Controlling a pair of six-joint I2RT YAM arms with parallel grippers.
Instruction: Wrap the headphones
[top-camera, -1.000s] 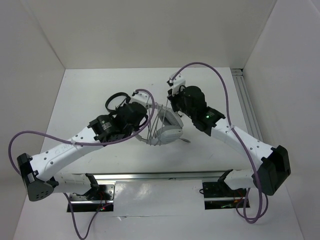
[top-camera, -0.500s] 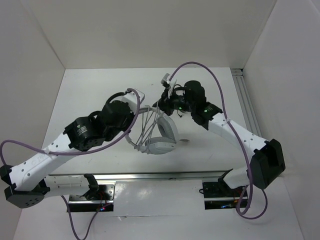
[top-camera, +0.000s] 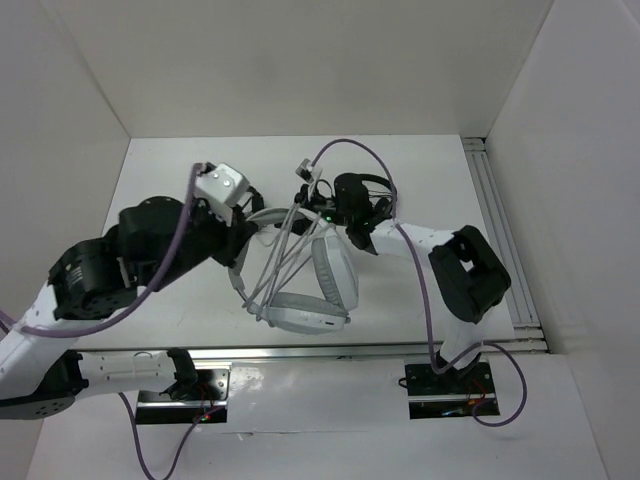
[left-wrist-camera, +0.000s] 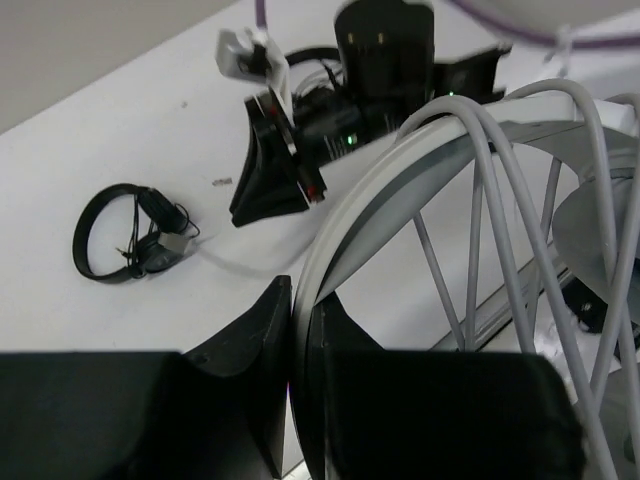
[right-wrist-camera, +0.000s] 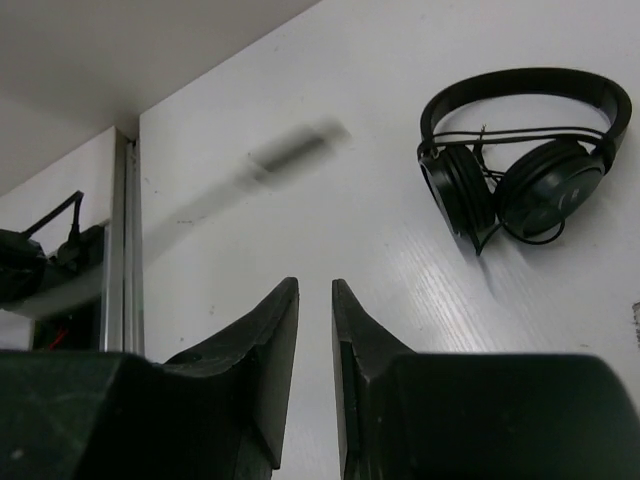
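The large white and grey headphones (top-camera: 335, 275) hang above the table, with their thin grey cable (top-camera: 280, 255) strung in several strands across the headband. My left gripper (top-camera: 243, 237) is shut on the headband (left-wrist-camera: 400, 190); in the left wrist view its jaws (left-wrist-camera: 300, 295) pinch the band's edge, and cable strands (left-wrist-camera: 490, 230) cross to the right. My right gripper (top-camera: 305, 192) sits just behind the headband's top. In the right wrist view its jaws (right-wrist-camera: 315, 285) stand a narrow gap apart with nothing between them, and a blurred grey cable streak (right-wrist-camera: 250, 175) lies beyond.
A small black on-ear headphone (left-wrist-camera: 130, 240) lies on the white table in the left wrist view. The same black pair (right-wrist-camera: 525, 165) lies ahead of the right gripper. A metal rail (top-camera: 497, 230) runs along the right edge and another (top-camera: 320, 352) along the front. White walls enclose the table.
The left arm has lifted the headphones higher and drawn them left. The right arm has swung left toward the headband, and its jaws have parted slightly.
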